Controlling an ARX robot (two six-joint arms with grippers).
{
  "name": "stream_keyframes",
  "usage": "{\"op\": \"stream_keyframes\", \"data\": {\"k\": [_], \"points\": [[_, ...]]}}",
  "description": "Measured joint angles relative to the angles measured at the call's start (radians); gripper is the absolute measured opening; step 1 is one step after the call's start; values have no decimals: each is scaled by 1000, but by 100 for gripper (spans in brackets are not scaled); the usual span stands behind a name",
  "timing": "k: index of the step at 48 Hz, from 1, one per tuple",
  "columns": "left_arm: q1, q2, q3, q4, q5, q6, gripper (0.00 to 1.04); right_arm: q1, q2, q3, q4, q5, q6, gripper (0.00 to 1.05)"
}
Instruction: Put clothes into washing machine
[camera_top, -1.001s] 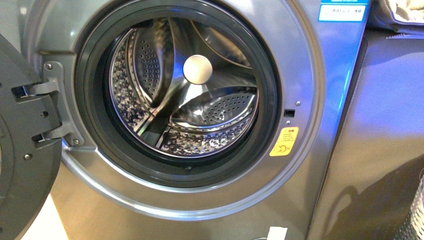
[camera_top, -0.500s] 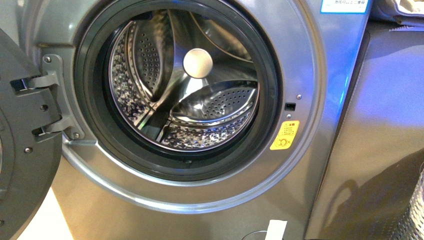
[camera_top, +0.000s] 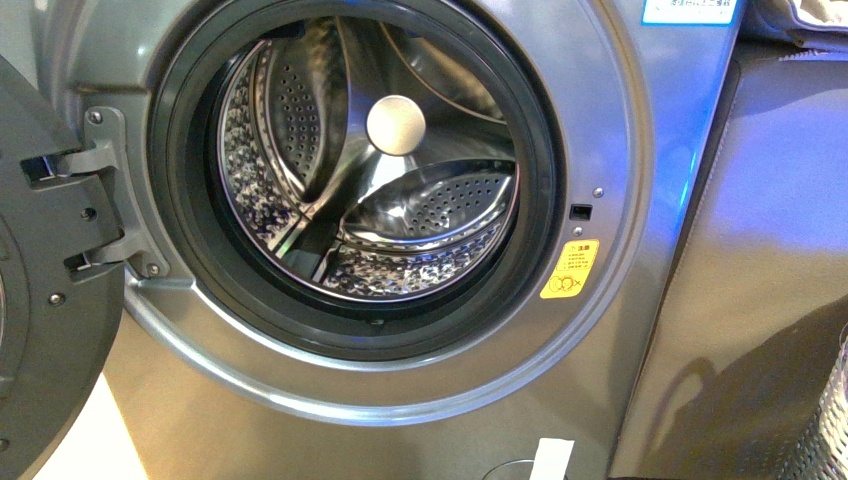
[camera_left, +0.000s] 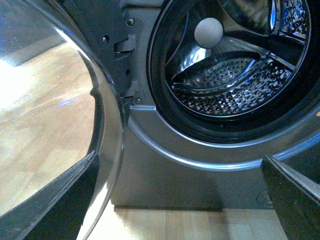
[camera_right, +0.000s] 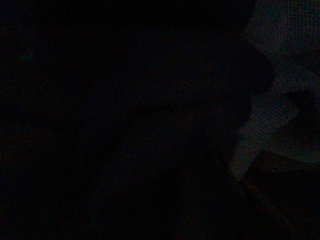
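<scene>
The silver-grey washing machine (camera_top: 620, 150) fills the front view. Its door (camera_top: 50, 330) is swung open at the left. The perforated steel drum (camera_top: 420, 210) inside the dark gasket (camera_top: 180, 200) holds nothing. The dark navy clothes are in the right wrist view. Neither gripper shows in the front view. In the left wrist view my left gripper (camera_left: 178, 165) is open and empty, low in front of the washer, with the drum (camera_left: 235, 85) above it and the door's glass (camera_left: 50, 100) beside it. The right wrist view is dark.
A yellow warning sticker (camera_top: 570, 270) and a blue-white label (camera_top: 690, 10) are on the washer's front. A grey-brown cabinet (camera_top: 760, 250) stands at the right with beige cloth (camera_top: 800, 20) on top. A mesh basket (camera_top: 830, 420) shows at the lower right. The floor (camera_left: 190, 225) is wooden.
The washer sits slightly higher in the front view than one second ago. Nothing has visibly changed in the last half second.
</scene>
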Motion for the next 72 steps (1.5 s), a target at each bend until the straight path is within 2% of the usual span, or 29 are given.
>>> {"op": "stream_keyframes", "data": {"k": [9,12,15,24,38,54,64,72], "points": [[0,0,0,0,0,0,98,-5,-14,-38,41,-8,13,28],[0,0,0,0,0,0,98,-8,-35,-68,64,-20,16,19],[0,0,0,0,0,0,98,-13,-56,-96,81,-35,19,16],[0,0,0,0,0,0,98,-45,-156,-208,145,-99,34,13],[0,0,0,0,0,0,98,-115,-517,-485,299,-253,35,13],[0,0,0,0,0,0,98,-135,-901,-711,405,-355,61,13],[0,0,0,0,0,0,98,-136,-1140,-779,389,-405,91,13],[0,0,0,0,0,0,98,-122,-1362,-776,290,-437,119,13]]}}
